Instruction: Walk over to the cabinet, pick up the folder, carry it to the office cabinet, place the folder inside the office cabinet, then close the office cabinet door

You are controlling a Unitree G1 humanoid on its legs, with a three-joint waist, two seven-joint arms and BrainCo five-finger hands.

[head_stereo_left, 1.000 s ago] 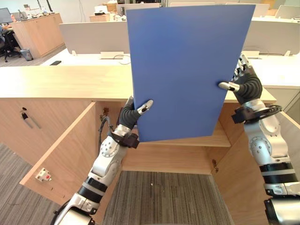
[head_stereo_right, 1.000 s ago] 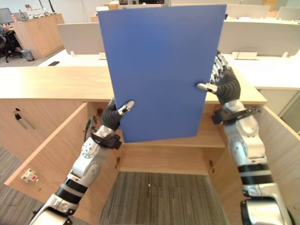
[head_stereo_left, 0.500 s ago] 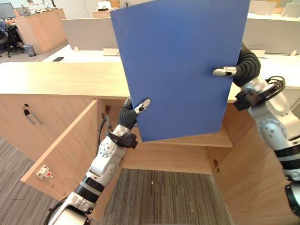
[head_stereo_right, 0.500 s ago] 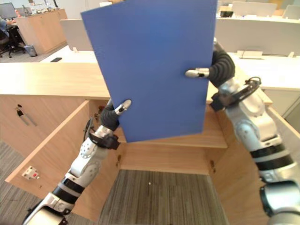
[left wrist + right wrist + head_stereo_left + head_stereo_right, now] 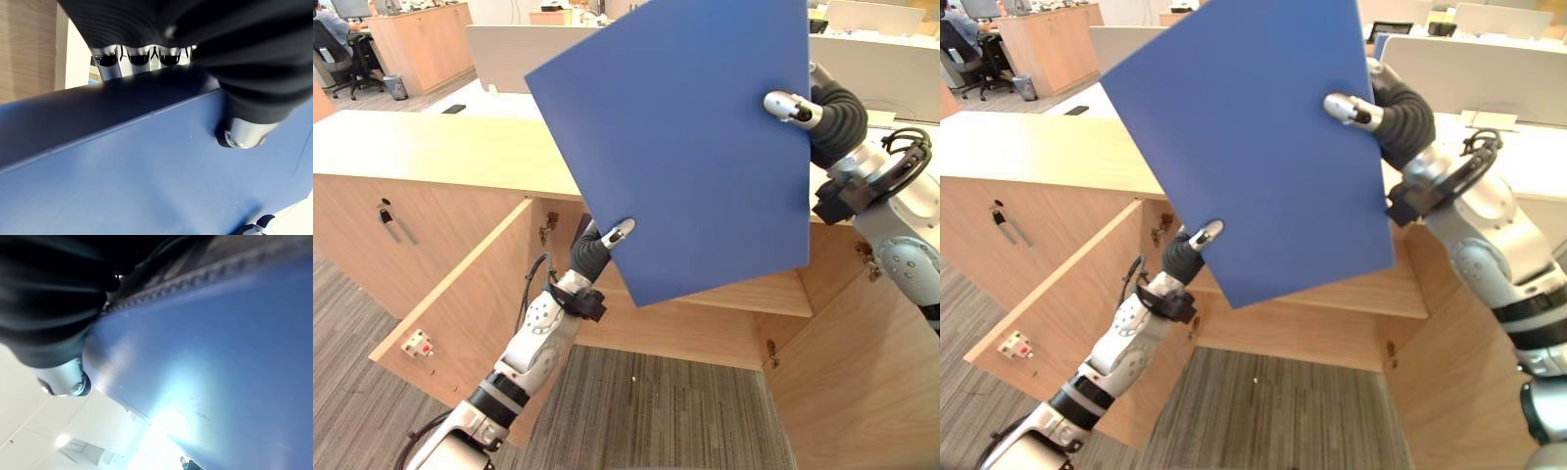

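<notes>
We are holding the blue folder [image 5: 690, 147] tilted in the air, above the open cabinet [image 5: 705, 328]. Our left hand [image 5: 592, 253] is gripping its left edge near the lower corner and our right hand [image 5: 832, 113] its upper right edge, fingers clamped on it.

The wooden cabinet [image 5: 431, 157] had a flat top and a shelf [image 5: 749, 294] inside. Its doors [image 5: 460, 294] stood open over the grey carpet [image 5: 656, 411]. A small dark thing [image 5: 455, 109] lay on the white desk [image 5: 509, 104] behind.
</notes>
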